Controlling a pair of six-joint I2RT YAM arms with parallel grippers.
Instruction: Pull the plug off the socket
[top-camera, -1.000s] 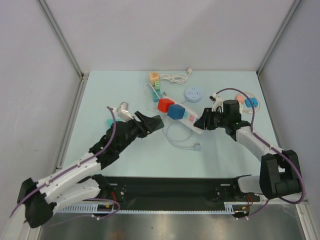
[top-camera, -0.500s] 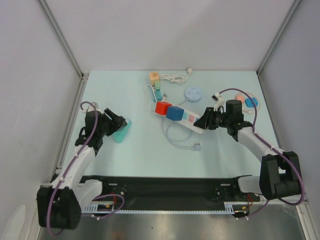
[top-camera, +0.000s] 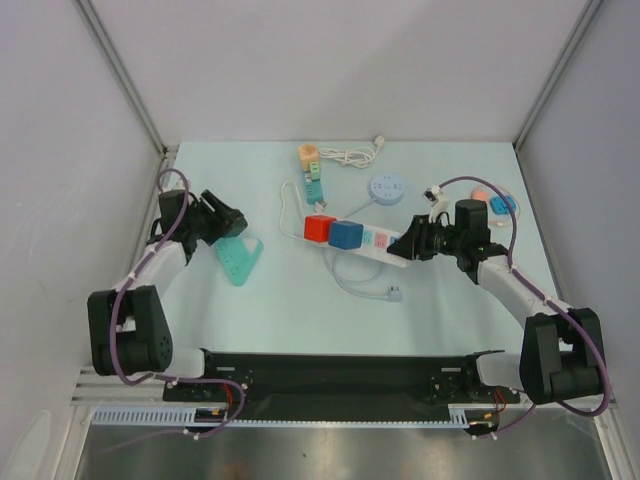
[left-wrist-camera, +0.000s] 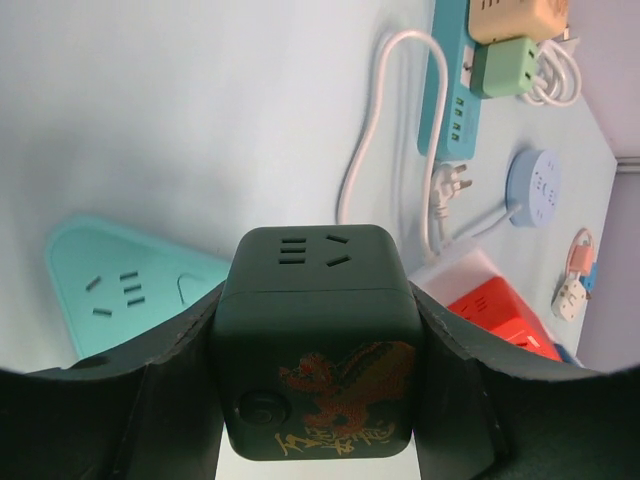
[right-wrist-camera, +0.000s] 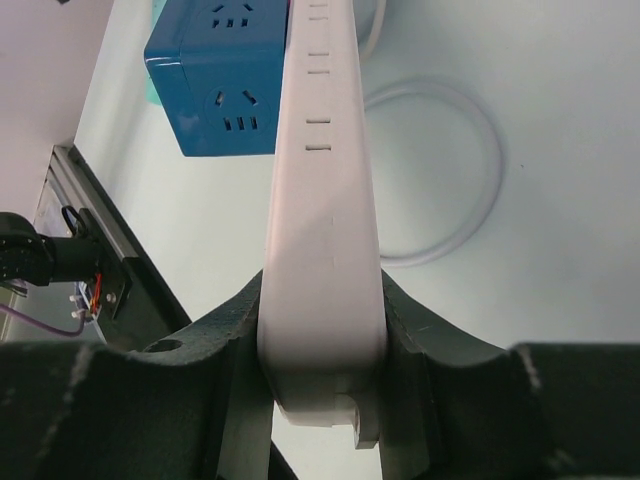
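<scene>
Left tool (top-camera: 222, 222) pinches a dark green cube plug (left-wrist-camera: 316, 300), well clear of the long white power strip (right-wrist-camera: 320, 180), whose end my right tool (right-wrist-camera: 322, 340) clamps. From that grip the strip runs leftward, past the blue cube plug (top-camera: 346, 234) to the red cube plug (top-camera: 319, 229), nearest my left tool.
</scene>
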